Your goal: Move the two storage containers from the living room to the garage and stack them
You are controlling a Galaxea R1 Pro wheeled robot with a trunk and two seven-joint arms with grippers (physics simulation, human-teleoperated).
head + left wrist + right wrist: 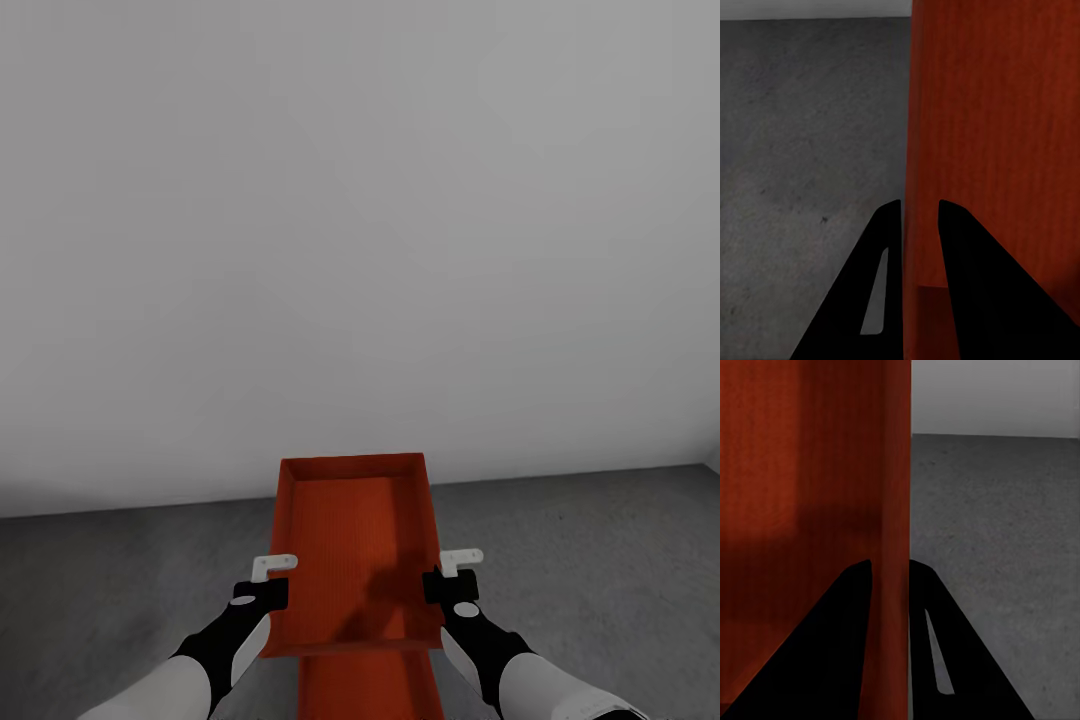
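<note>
I hold one red-orange storage container (355,540) level above the grey concrete floor (120,580) of the garage, its long side pointing away from me. My left gripper (266,582) is shut on its left wall, and my right gripper (452,574) is shut on its right wall. In the left wrist view the black fingers (881,247) straddle the thin wall of the container (997,150). The right wrist view shows the right gripper (891,568) pinching the container (810,472) the same way. The second container (370,688) lies lower down, directly under the near end of the held one.
A plain white-grey wall (360,220) stands close ahead and meets the floor just beyond the held container. Bare concrete (600,540) stretches to both sides of the containers.
</note>
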